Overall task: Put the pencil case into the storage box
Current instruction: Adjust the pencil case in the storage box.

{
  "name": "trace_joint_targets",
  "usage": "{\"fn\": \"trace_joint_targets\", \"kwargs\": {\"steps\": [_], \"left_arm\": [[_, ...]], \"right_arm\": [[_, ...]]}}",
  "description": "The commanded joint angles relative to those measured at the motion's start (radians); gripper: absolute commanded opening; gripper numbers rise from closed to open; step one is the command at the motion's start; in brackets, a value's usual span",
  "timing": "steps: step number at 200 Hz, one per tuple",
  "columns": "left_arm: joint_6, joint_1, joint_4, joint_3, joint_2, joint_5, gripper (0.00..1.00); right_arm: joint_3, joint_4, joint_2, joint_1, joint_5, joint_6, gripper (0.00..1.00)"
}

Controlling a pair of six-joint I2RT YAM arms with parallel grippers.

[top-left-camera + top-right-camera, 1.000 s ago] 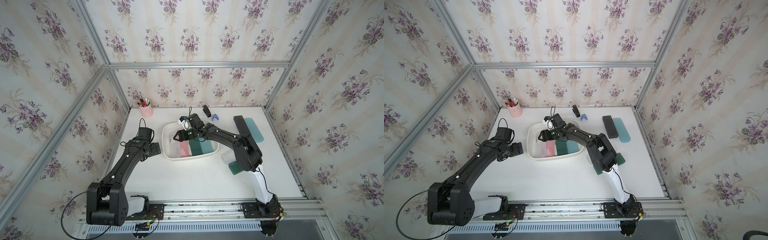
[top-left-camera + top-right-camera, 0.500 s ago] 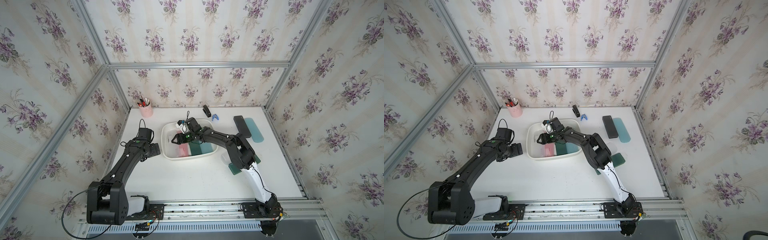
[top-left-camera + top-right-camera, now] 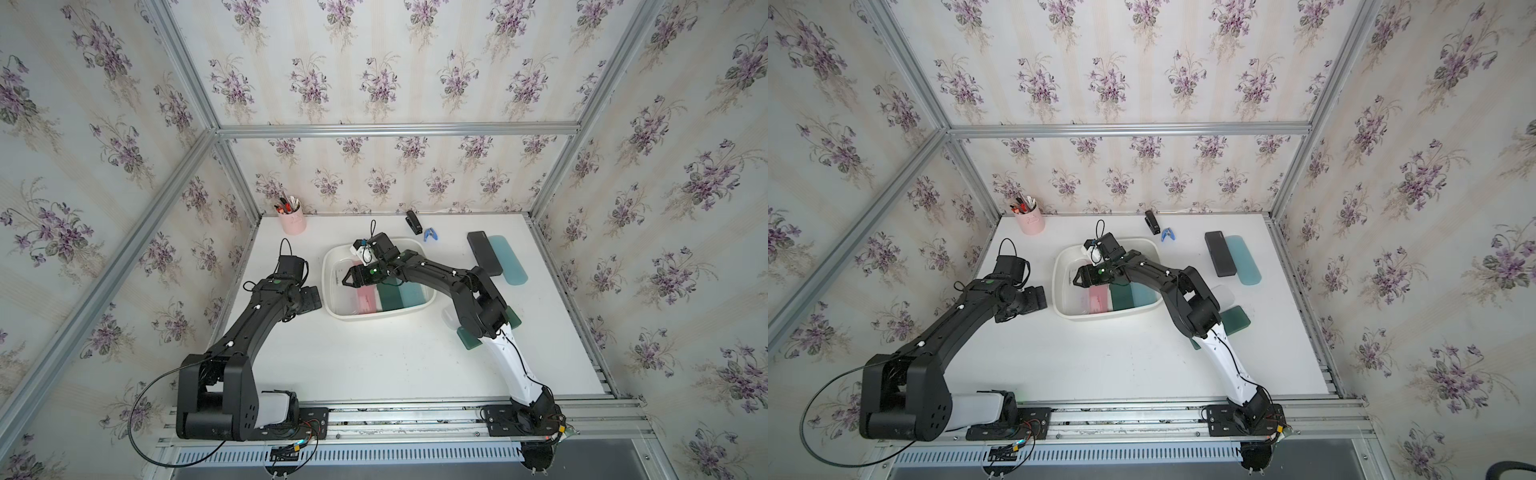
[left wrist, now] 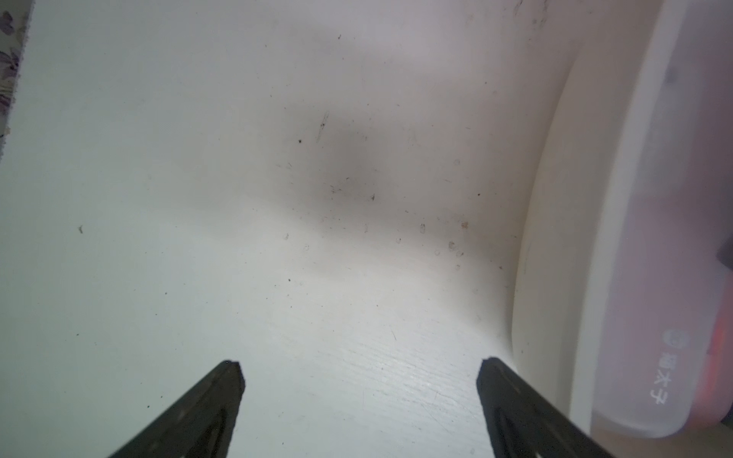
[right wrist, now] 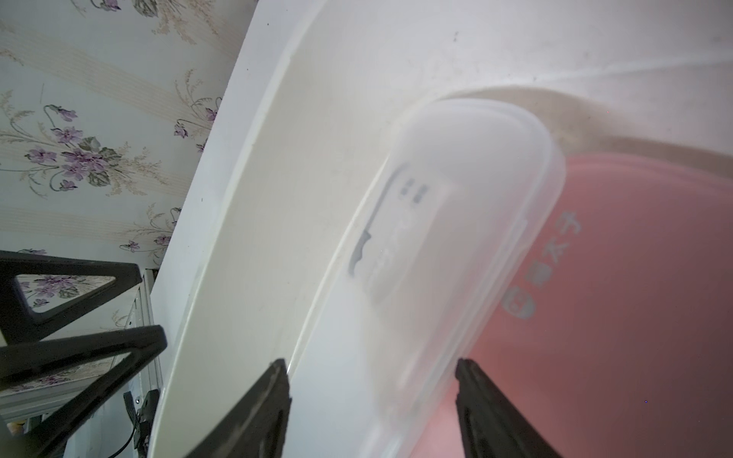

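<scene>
The white storage box (image 3: 374, 316) (image 3: 1100, 316) sits mid-table. Inside it lie a pink pencil case (image 3: 366, 300), a dark green one (image 3: 388, 295) and a light teal one (image 3: 411, 293). My right gripper (image 3: 345, 281) (image 5: 369, 363) reaches into the box's left end, shut on a frosted clear pencil case (image 5: 436, 238). That case is tilted, between the box wall (image 5: 258, 238) and the pink case (image 5: 634, 317). My left gripper (image 3: 311, 297) (image 4: 361, 366) stands open and empty over the table, just left of the box rim (image 4: 555, 238).
A pink pen cup (image 3: 292, 220) stands at the back left. A black case (image 3: 484, 252) and a light teal case (image 3: 509, 259) lie at the back right. Another frosted case (image 3: 448, 318) and a dark green case (image 3: 467, 338) lie under my right arm. A small black object (image 3: 412, 221) and a blue clip (image 3: 430, 235) are behind the box.
My right gripper has moved slightly left and lower inside the box with the frosted case in it. The left gripper has hardly moved.
</scene>
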Motion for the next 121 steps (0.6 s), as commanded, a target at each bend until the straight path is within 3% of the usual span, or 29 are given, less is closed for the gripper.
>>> {"fn": "trace_joint_targets", "kwargs": {"steps": [1, 48, 121], "left_arm": [[-0.006, 0.0, 0.037, 0.002, 0.015, 0.035, 0.97], [-0.023, -0.001, 0.122, 0.016, 0.094, 0.15, 0.97], [-0.023, -0.002, 0.153, 0.016, 0.095, 0.18, 0.97]], "right_arm": [[0.004, -0.053, 0.026, 0.003, -0.018, -0.001, 0.7], [-0.004, 0.021, 0.008, 0.016, -0.112, 0.017, 0.7], [-0.019, 0.11, -0.049, 0.041, -0.195, 0.065, 0.69]]}}
